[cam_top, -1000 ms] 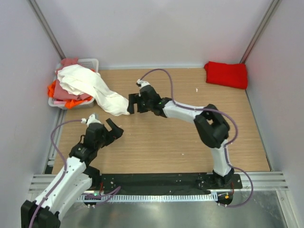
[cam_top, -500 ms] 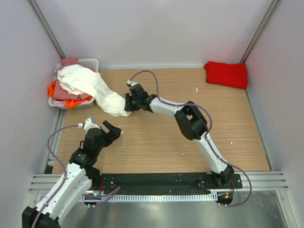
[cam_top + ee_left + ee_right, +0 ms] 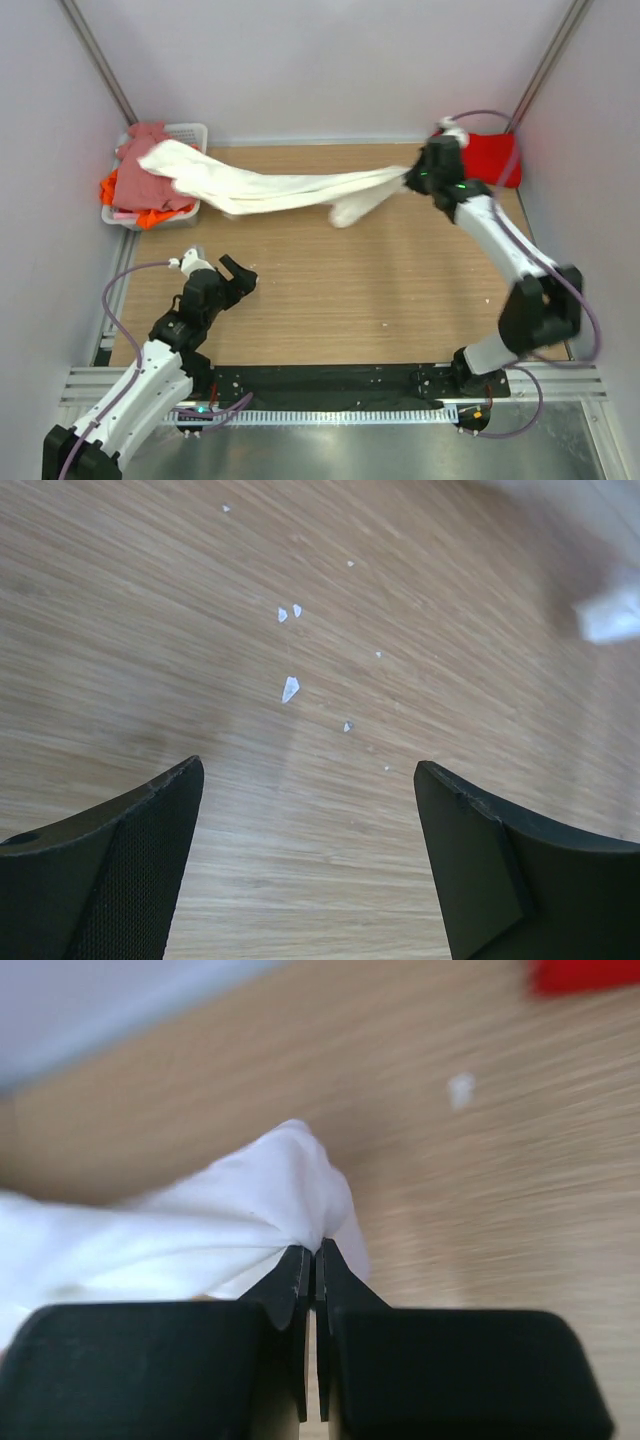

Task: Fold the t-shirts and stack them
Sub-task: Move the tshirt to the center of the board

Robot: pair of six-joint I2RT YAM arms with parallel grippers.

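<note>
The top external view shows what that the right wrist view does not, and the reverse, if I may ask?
Only the top external view: the white slotted plastic basket holding a dusty pink cloth shirt and an orange cloth shirt, the left gripper open over the wooden table, and the large white cloth t-shirt stretched from the basket to the right gripper. Only the right wrist view: the jaws shut on a fold of that t-shirt, close up. Both: the white t-shirt, the bright red cloth shirt and the tabletop.
</note>
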